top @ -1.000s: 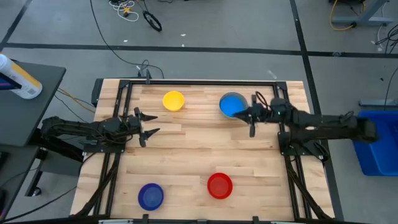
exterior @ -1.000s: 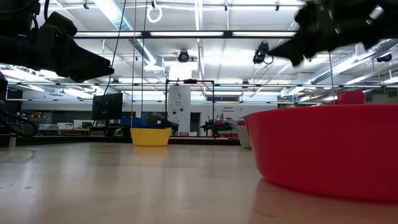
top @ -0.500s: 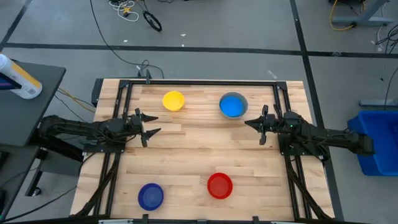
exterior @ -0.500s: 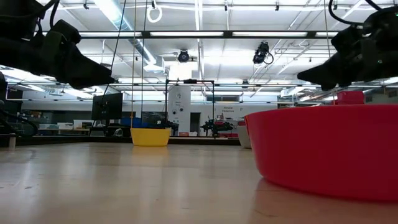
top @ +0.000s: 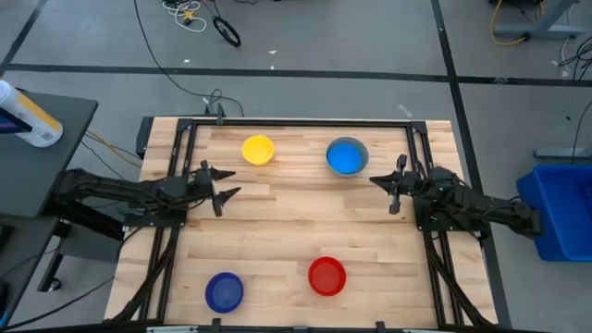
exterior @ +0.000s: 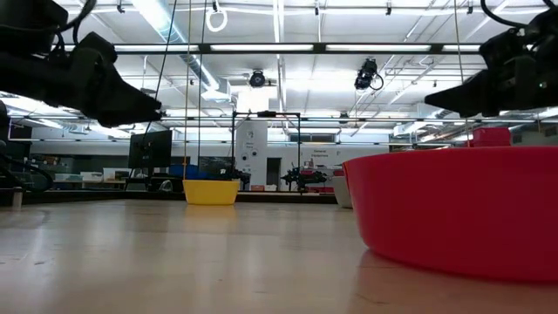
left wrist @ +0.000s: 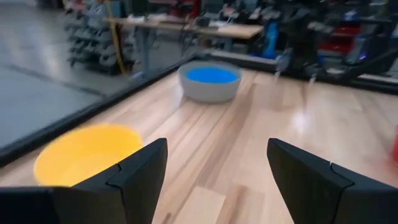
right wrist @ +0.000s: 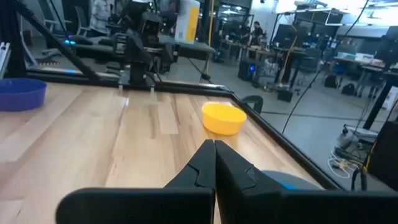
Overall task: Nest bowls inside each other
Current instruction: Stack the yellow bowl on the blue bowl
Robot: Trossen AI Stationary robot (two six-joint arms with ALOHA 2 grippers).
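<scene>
Four bowl spots show on the wooden table. A yellow bowl (top: 258,150) stands at the far side, left of a grey bowl (top: 347,156) with the light blue bowl (left wrist: 212,74) nested inside it. A red bowl (top: 326,276) and a dark blue bowl (top: 223,291) stand near the front edge. My left gripper (top: 231,183) hovers open over the left part of the table, pointing right, with nothing between its fingers (left wrist: 140,171). My right gripper (top: 375,180) hovers shut and without a load, just near-right of the grey bowl, pointing left.
Dark metal frame rails (top: 181,148) run along the table's left, right and far edges. Bare wood (top: 305,217) lies between the two grippers and the front bowls. A blue bin (top: 560,208) stands off the table at the right.
My right gripper, shut throughout, has drawn back from beside the grey bowl toward the table's right edge and has sunk lower. The bowls have stayed in place.
</scene>
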